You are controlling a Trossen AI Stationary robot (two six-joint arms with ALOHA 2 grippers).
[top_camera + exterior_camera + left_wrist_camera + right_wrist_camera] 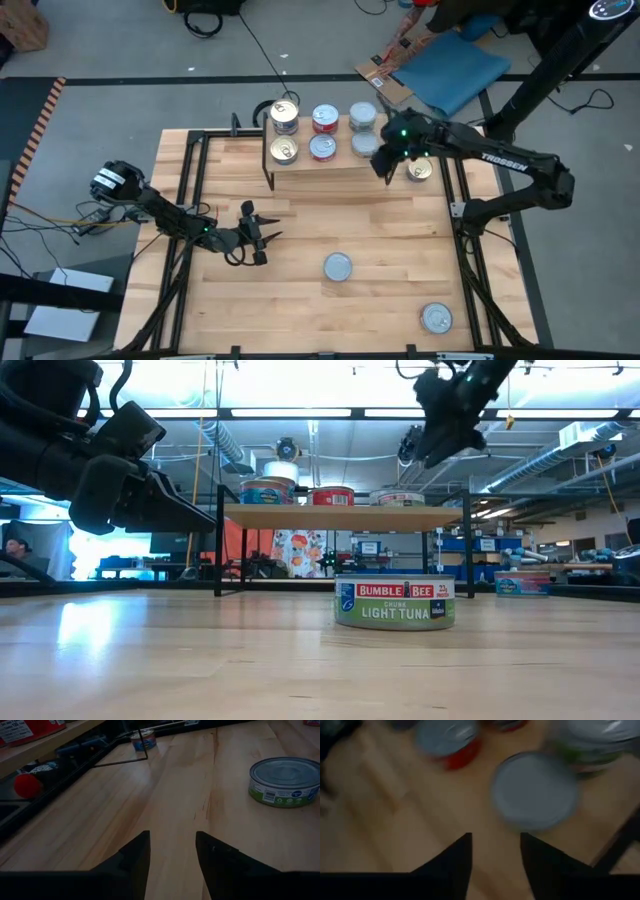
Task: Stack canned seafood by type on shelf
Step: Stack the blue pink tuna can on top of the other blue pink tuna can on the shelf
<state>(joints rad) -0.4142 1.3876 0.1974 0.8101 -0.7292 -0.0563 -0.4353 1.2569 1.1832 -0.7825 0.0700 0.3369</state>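
Note:
The shelf point(320, 172) stands at the table's far side on black wire legs. On it are gold-topped tins point(285, 118), red-labelled tins point(324, 119) and silver-topped tins point(363, 120). Loose tins rest on the tabletop: a gold-topped one point(420, 170) right of the shelf, a silver-topped tuna tin point(338, 267) in the middle, and another point(436, 318) near the right front corner. My right gripper point(383, 165) hangs open and empty above the shelf's right end, over a silver-topped tin point(535, 790). My left gripper point(262, 238) is open and empty, low over the table's left half.
The table's black frame point(190, 190) runs along its left and right sides. The tuna tin point(285, 780) lies ahead of my left gripper point(172, 837) and to one side. Bare wood stretches between the shelf and the near edge. Beyond the table, cardboard and a blue mat point(450, 70) lie on the floor.

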